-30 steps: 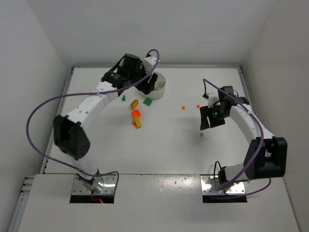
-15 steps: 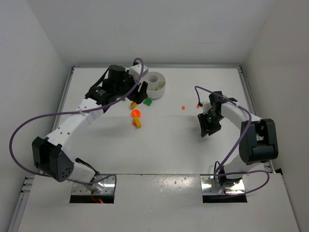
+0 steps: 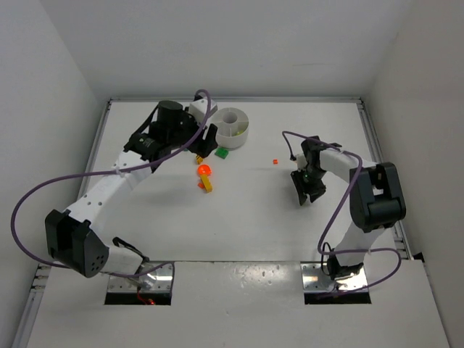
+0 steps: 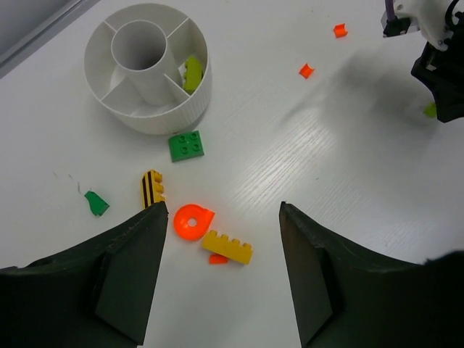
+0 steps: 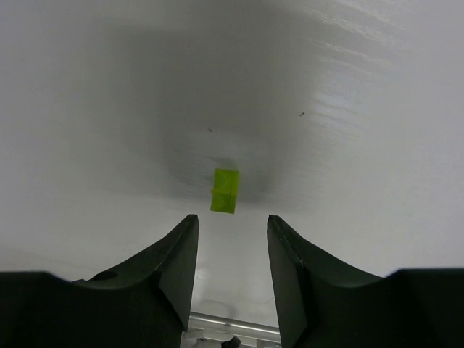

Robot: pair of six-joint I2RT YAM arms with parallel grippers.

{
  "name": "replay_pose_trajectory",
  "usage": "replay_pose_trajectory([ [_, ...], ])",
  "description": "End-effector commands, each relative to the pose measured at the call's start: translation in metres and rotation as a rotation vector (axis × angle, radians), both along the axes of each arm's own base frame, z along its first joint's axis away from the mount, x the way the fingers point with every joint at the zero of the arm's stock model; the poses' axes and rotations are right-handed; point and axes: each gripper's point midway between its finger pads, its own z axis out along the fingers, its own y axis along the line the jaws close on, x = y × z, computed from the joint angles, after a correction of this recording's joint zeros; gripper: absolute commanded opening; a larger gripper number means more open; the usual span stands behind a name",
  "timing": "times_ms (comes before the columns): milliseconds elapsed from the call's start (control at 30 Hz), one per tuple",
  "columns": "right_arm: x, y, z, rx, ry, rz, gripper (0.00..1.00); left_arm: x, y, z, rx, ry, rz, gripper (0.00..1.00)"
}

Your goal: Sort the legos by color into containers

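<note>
The white divided dish (image 4: 130,114) (image 3: 243,134) holds one lime piece (image 4: 192,72) in a wedge. Below it lie a green brick (image 4: 186,145) (image 3: 222,153), a yellow-black striped brick (image 4: 151,188), an orange ring (image 4: 192,221) (image 3: 204,170), a yellow brick (image 4: 227,246) (image 3: 207,185) and a tiny orange bit (image 4: 217,259). My left gripper (image 4: 222,207) (image 3: 206,141) is open and empty above these pieces. My right gripper (image 5: 232,219) (image 3: 305,194) is open, pointing down, with a lime bit (image 5: 225,191) just ahead of its fingertips.
A small green bit (image 4: 96,203) lies left of the striped brick. Two orange bits (image 4: 307,70) (image 4: 340,30) lie between the dish and the right arm; one shows in the top view (image 3: 275,161). Walls enclose the table on three sides.
My left gripper has drawn back from over the dish to above the loose pieces. My right gripper has moved down over the lime bit.
</note>
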Motion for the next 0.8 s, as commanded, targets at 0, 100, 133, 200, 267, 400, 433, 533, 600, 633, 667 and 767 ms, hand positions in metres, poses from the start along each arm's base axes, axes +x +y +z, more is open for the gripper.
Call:
replay_pose_trajectory([
  [0, 0.015, 0.001, 0.001, -0.032, -0.030, -0.007, 0.43, 0.001, 0.006, 0.020, -0.033, -0.063, 0.001, 0.69],
  [100, 0.017, 0.004, 0.000, -0.031, -0.029, -0.007, 0.41, 0.001, 0.011, 0.018, -0.031, -0.061, 0.012, 0.69],
  [133, 0.019, 0.004, 0.000, -0.030, -0.038, -0.007, 0.39, 0.002, 0.010, 0.020, -0.035, -0.069, 0.012, 0.69],
  [200, 0.022, 0.005, -0.001, -0.030, -0.037, -0.007, 0.37, 0.000, 0.015, 0.013, -0.029, -0.057, 0.021, 0.69],
  [267, 0.019, 0.004, -0.007, -0.034, -0.013, -0.007, 0.32, 0.001, 0.019, 0.007, -0.024, -0.044, 0.030, 0.69],
  [400, 0.024, 0.007, -0.009, -0.023, -0.009, -0.006, 0.24, 0.001, 0.036, 0.006, -0.030, -0.042, 0.075, 0.69],
  [433, 0.025, 0.009, -0.010, -0.014, -0.006, -0.005, 0.20, 0.001, 0.036, 0.006, -0.030, -0.042, 0.076, 0.69],
  [533, 0.031, 0.012, -0.012, -0.005, -0.003, -0.005, 0.14, 0.001, 0.050, 0.004, -0.040, -0.036, 0.108, 0.70],
  [600, 0.033, 0.014, -0.009, 0.006, -0.003, -0.004, 0.11, 0.000, 0.054, 0.009, -0.048, -0.046, 0.113, 0.70],
  [633, 0.041, 0.021, -0.004, 0.036, -0.014, -0.002, 0.10, -0.001, 0.059, 0.009, -0.048, -0.048, 0.126, 0.70],
  [667, 0.037, 0.024, -0.004, 0.056, 0.002, -0.001, 0.09, 0.001, 0.063, 0.009, -0.048, -0.048, 0.136, 0.70],
  [767, 0.062, 0.050, 0.028, 0.180, -0.085, 0.045, 0.07, -0.003, 0.072, 0.005, -0.034, -0.054, 0.159, 0.71],
])
